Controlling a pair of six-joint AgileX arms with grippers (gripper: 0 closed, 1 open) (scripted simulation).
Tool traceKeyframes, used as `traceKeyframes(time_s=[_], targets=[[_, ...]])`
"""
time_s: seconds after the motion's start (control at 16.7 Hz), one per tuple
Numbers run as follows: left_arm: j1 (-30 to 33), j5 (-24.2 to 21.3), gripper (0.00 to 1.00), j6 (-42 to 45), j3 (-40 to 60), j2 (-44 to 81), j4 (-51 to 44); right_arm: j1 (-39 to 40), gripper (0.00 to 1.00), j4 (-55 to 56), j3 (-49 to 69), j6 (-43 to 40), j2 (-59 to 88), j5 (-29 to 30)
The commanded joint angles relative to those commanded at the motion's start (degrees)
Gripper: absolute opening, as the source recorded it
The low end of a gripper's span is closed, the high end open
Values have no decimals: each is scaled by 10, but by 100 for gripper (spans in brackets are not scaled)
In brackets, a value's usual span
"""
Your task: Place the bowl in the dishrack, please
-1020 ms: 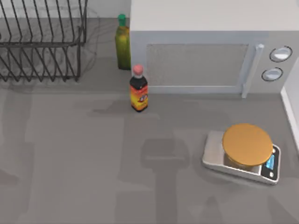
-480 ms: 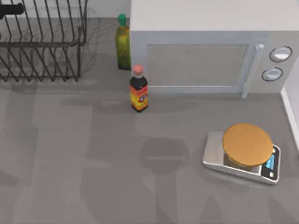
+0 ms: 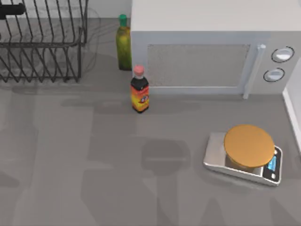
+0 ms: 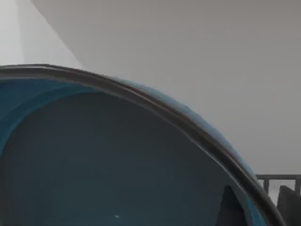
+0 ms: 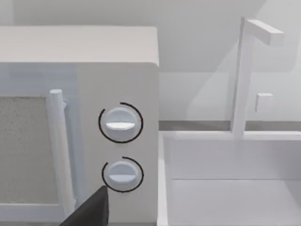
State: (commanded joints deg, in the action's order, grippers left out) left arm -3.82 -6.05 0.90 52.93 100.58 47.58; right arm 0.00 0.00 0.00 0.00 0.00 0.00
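Left arm is the one at work. A dark piece of the left arm (image 3: 11, 9) pokes in over the far-left part of the dishrack (image 3: 44, 44) in the top view, above its upper bars. Left gripper itself: cannot tell how wide it is or whether it has hold of anything.

Bowl (image 4: 117, 155) sits right up against the left wrist camera. It is blue inside, with a thin reddish rim arcing across, and is tilted so the inner wall faces the camera. Just past the rim, a few black dishrack bars (image 4: 282, 188) show close below and beyond the bowl. Cannot tell if the bowl touches the rack.

Right arm is parked. A dark bit of the right gripper (image 5: 89, 212) shows in its wrist view; its opening cannot be told. Ahead of it are the microwave (image 5: 117, 70) with two round knobs and an upright handle, and beside that a white sink (image 5: 225, 188) with a faucet (image 5: 244, 75).

On the table (image 3: 70, 165), well away from the left arm: green bottle (image 3: 123, 42) against the microwave's side, dark sauce bottle (image 3: 139, 89) just in front of it, and silver scale (image 3: 216, 157) with an orange disc near the sink side.
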Motion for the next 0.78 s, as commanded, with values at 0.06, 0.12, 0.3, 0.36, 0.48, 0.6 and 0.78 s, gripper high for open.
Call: traceKeyframes(time_s=[0.06, 0.12, 0.3, 0.36, 0.48, 0.6, 0.78], targets=[[0, 0, 53, 0, 0, 0, 0, 0, 100, 0, 0, 0, 0, 0], [0, 0, 60, 0, 0, 0, 0, 0, 100, 0, 0, 0, 0, 0], [0, 0, 83, 0, 0, 0, 0, 0, 100, 0, 0, 0, 0, 0], [0, 0, 90, 0, 0, 0, 0, 0, 100, 0, 0, 0, 0, 0], [0, 0, 100, 0, 0, 0, 0, 0, 100, 0, 0, 0, 0, 0], [0, 0, 100, 0, 0, 0, 0, 0, 100, 0, 0, 0, 0, 0], [0, 0, 100, 0, 0, 0, 0, 0, 100, 0, 0, 0, 0, 0]])
